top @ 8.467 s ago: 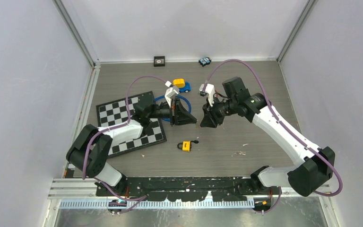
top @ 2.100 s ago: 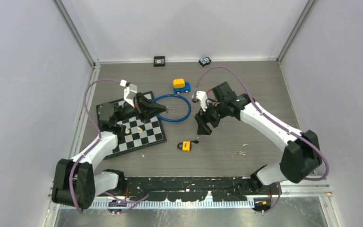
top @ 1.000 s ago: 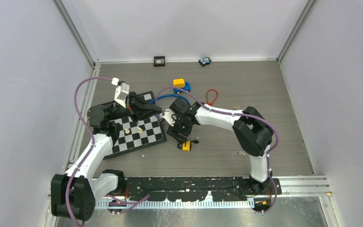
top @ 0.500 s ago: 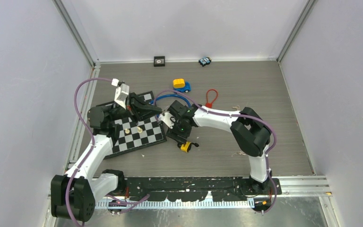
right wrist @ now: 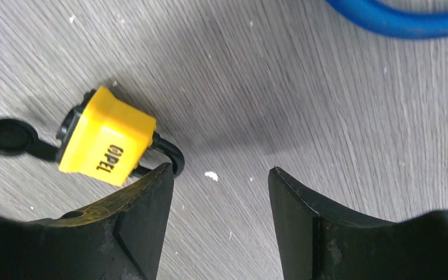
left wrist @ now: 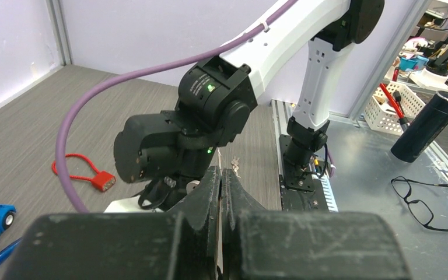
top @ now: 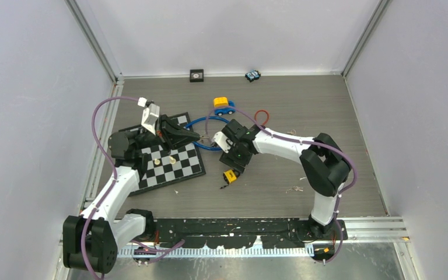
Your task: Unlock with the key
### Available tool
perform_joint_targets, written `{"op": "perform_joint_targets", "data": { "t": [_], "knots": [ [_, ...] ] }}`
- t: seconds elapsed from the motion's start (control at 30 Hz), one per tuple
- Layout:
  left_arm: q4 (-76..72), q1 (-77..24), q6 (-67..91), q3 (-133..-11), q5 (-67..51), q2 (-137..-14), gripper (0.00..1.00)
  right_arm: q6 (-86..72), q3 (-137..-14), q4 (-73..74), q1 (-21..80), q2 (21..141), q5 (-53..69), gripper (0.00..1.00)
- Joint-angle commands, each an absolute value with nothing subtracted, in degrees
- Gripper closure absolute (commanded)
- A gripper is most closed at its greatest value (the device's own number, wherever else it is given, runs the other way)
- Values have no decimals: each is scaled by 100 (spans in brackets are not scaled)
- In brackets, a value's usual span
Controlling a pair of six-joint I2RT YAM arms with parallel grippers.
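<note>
Right claw (right wrist: 219,172) wide, empty; yellow padlock (right wrist: 106,146) lies just outside its gap, beside one finger (right wrist: 143,204), shackle end toward it. Left claw (left wrist: 220,178) pinched shut, farther off.

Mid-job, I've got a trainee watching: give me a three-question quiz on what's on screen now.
1. True or false: the right tool is shut on the yellow padlock.
2. The left tool has its jaws: A) wide open, B) shut, C) out of view.
3. Fill in: two small pieces stand on the ____.
Key: 1 false, it is open beside the padlock; 2 B; 3 chessboard.
</note>
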State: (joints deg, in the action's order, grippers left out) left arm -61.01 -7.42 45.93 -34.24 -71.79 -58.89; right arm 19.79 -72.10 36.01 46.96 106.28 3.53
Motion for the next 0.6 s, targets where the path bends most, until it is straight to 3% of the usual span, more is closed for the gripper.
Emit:
{"op": "perform_joint_targets", "data": {
  "t": [0.0,0.17,0.4,0.57],
  "knots": [
    [-6354,-717,4468,-3406,-7099,-5814,100,1946,-7019,3711,4668,10055,297,35],
    [-6271,-713,4368,-3382,-7134,-5795,100,2038,-6971,3792,4624,9723,490,30],
    [-6252,-712,4380,-3415,-7301,-5825,100,2878,-6280,3306,4526,8854,1737,19],
    [-6362,-716,4825,-3674,-7582,-5852,100,3446,-6353,3301,4604,9033,2104,14]
  ]
}}
